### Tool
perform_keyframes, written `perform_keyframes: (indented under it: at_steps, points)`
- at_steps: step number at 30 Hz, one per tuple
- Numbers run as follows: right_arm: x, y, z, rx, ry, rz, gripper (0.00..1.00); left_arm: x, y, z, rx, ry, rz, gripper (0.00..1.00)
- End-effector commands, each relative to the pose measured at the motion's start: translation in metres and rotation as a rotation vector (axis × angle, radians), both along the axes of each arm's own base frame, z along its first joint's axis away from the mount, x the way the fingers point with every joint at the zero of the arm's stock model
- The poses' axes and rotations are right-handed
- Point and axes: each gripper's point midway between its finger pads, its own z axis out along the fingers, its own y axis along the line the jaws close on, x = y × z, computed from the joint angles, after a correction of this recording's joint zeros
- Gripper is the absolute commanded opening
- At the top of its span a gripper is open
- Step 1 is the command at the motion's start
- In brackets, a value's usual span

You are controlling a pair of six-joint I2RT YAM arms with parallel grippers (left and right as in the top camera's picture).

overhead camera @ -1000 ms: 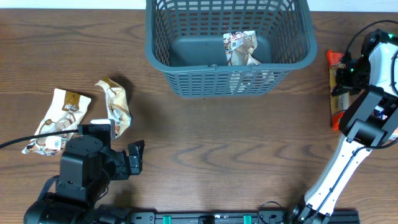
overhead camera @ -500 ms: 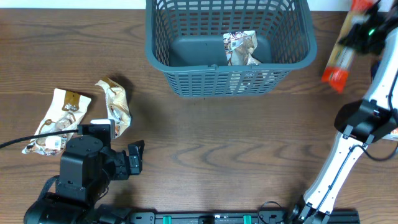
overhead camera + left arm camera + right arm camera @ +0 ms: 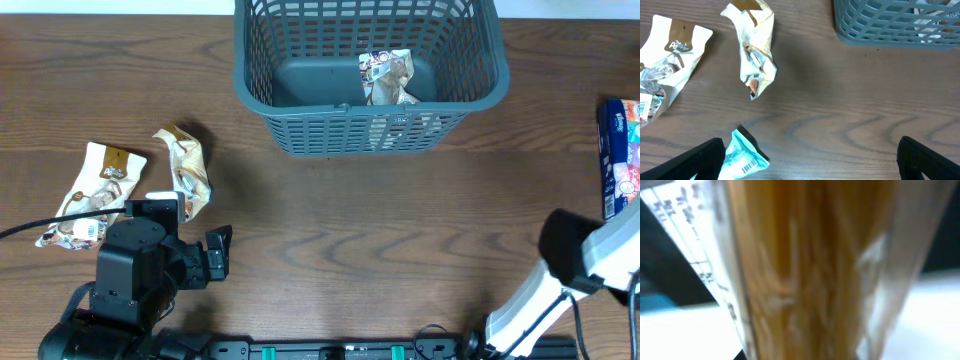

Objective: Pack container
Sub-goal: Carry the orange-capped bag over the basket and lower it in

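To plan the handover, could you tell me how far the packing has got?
Done: one packet lies in the basket. In hand: an orange packet fills the right wrist view, likely held. Remaining on the table: two cream packets, a teal packet, a blue packet.

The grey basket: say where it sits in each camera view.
Overhead: the basket, top centre, one snack packet inside.
Left wrist: the basket, near corner only, upper right.
Right wrist: not in it; a blurred wrapped item fills the picture.
Shared landmark: the crumpled beige packet, left of the basket in both.
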Motion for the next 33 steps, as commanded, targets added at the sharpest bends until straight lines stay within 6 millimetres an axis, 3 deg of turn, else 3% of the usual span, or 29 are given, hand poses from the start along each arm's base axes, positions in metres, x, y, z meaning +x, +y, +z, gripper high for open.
perform_keyframes:
  at_steps: [1,3,6,9,14,21,33]
  points:
    - [0.024,0.057,-0.001,0.051,-0.02,0.171,0.01,0.0,0.002,0.003,0.013,-0.008,0.0,0.99]
    - [0.039,0.085,-0.006,0.049,-0.024,0.232,0.01,0.0,0.002,0.002,0.013,-0.008,0.0,0.99]
    - [0.067,0.119,-0.033,0.02,0.023,0.299,0.01,0.0,0.002,0.002,0.014,-0.008,0.0,0.99]
    - [0.097,0.139,-0.078,-0.001,0.13,0.292,0.01,0.0,0.002,0.002,0.013,-0.008,0.0,0.99]
    - [0.127,0.159,-0.153,-0.021,0.309,0.31,0.01,0.0,0.002,0.002,0.013,-0.008,0.0,0.99]
    - [0.135,0.166,-0.228,-0.024,0.512,0.33,0.01,0.0,0.002,0.003,0.013,-0.008,0.0,0.99]
    - [0.114,0.152,-0.294,-0.165,0.76,0.201,0.01,0.0,0.002,0.002,0.013,-0.008,0.0,0.99]
